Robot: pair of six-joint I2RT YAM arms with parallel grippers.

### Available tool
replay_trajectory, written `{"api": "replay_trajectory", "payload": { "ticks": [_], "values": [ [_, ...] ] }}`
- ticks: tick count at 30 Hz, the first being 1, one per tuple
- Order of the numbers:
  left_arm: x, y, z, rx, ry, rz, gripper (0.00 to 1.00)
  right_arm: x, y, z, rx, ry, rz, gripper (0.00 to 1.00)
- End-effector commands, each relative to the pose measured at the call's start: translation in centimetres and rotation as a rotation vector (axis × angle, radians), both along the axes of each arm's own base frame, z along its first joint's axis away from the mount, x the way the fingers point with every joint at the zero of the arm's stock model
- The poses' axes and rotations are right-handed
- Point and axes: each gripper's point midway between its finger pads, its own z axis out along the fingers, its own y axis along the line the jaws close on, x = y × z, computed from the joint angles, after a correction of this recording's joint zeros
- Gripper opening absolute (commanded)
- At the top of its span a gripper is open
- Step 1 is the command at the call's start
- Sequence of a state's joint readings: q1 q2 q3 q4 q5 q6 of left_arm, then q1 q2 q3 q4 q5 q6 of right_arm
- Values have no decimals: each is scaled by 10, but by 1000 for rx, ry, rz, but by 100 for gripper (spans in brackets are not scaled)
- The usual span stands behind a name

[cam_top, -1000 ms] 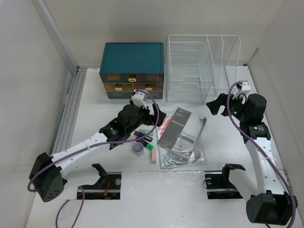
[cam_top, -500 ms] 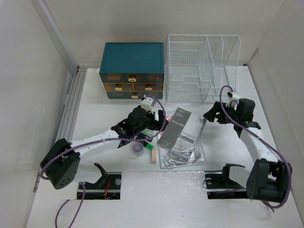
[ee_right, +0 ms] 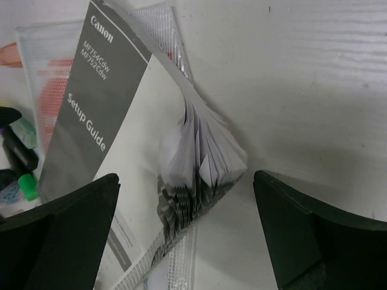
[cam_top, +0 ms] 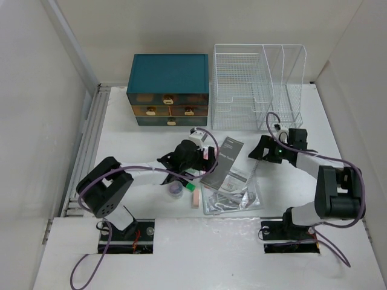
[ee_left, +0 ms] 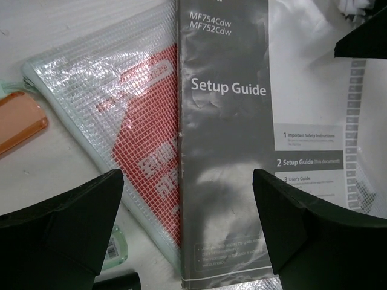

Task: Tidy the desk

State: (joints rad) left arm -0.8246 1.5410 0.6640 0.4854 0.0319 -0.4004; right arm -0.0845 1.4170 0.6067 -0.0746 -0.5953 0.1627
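The desk (cam_top: pixel 130 142) is a white tabletop with two cut-outs at its near edge. A grey "Setup Guide" booklet (cam_top: pixel 228 164) lies in the middle, partly on a red-and-clear mesh pouch (cam_top: pixel 208 156). My left gripper (cam_top: pixel 208 158) is open, low over the booklet's left edge; in the left wrist view the booklet (ee_left: pixel 224 151) and the pouch (ee_left: pixel 136 130) lie between its fingers (ee_left: pixel 66 229). My right gripper (cam_top: pixel 257 152) is open at the booklet's right corner. In the right wrist view the booklet's fanned pages (ee_right: pixel 208 160) sit between its fingers (ee_right: pixel 326 235).
A teal drawer box (cam_top: pixel 169 87) and a white wire rack (cam_top: pixel 254 84) stand at the back. A clear mesh pouch (cam_top: pixel 236 198) lies under the booklet. A pink eraser (cam_top: pixel 195 197), a purple roll (cam_top: pixel 175 190) and a green marker (cam_top: pixel 188 185) lie to the left.
Both arms have stretched out and dropped low toward the booklet. The left gripper moved right to its left edge, the right gripper moved left to its right corner.
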Motion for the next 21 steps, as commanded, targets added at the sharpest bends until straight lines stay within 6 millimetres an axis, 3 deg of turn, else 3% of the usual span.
{"api": "replay_trajectory", "payload": {
  "ticks": [1,9,13,14,17,18,21],
  "values": [
    [11,-22,22,-70,-60,-37,86,16,15,8,26,-48,45,97],
    [15,-35,-4,-38,-15,-75,84,12,23,-1,65,-2,74,91],
    [11,-41,-8,-52,8,-102,82,11,29,1,95,-4,100,76],
    [13,-43,-8,-52,8,-102,82,9,31,3,111,0,104,71],
    [12,-47,-4,-66,7,-120,79,4,40,10,168,3,142,43],
    [12,-47,-4,-66,7,-120,79,3,43,16,186,-12,160,29],
    [14,-52,0,-76,4,-128,78,8,43,33,179,-68,166,7]
  ]
}}
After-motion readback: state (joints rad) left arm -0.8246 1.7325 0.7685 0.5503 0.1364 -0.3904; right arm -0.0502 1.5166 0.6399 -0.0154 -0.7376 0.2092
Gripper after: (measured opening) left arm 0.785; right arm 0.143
